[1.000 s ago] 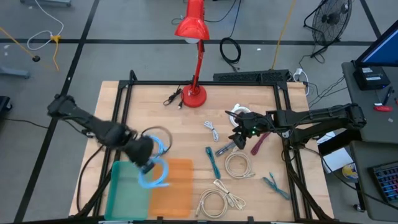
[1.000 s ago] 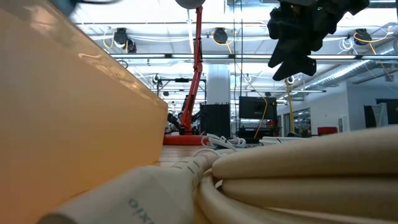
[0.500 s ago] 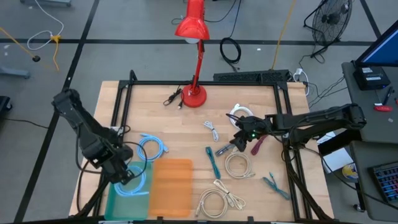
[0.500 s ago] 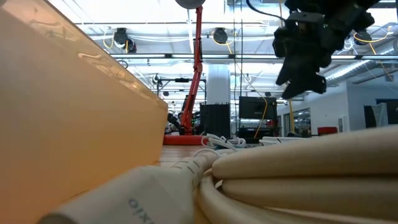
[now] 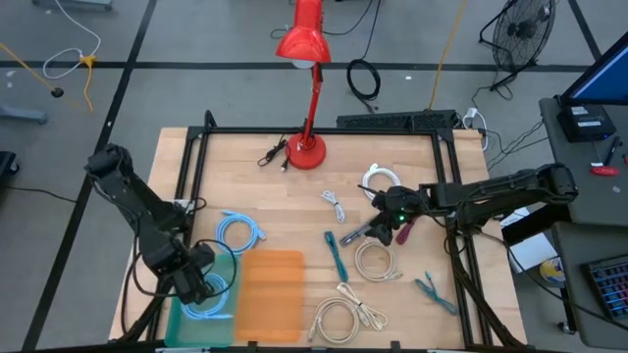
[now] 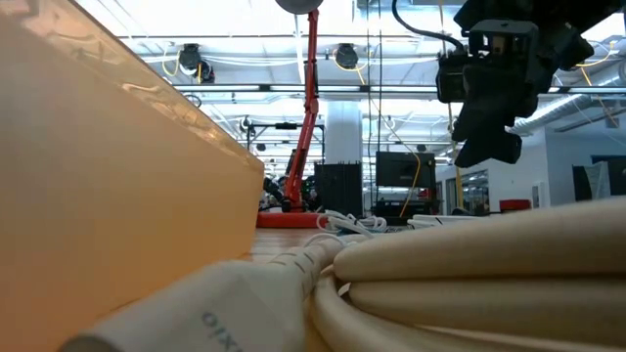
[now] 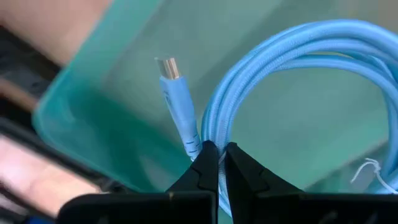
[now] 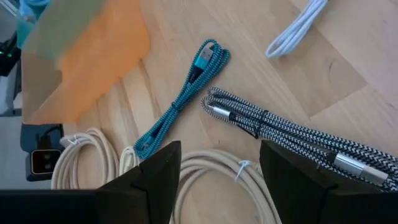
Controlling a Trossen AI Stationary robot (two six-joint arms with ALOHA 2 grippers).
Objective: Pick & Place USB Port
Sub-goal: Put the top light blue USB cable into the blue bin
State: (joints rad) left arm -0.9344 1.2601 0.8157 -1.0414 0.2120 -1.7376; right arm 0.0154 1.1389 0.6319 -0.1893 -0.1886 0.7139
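Our left hand [image 7: 217, 163] is clamped on the light-blue cable coil [image 7: 292, 93], hanging over the teal bin [image 5: 186, 304] just beside the orange bin [image 5: 270, 294]. We judge the coil light and floppy, its loops apt to sag, so pinching the bundled strands suits it. Our right hand [image 8: 217, 174], well apart from the teal bin, hovers with fingers spread above the braided grey cable [image 8: 280, 134].

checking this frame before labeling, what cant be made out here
- Left wrist view: the left gripper has its fingers shut on the light blue cable; the coil's far side is cut off by the picture edge.
- Low view: the orange bin and beige cable block the tabletop.
- High view: the right gripper fingers are too small.
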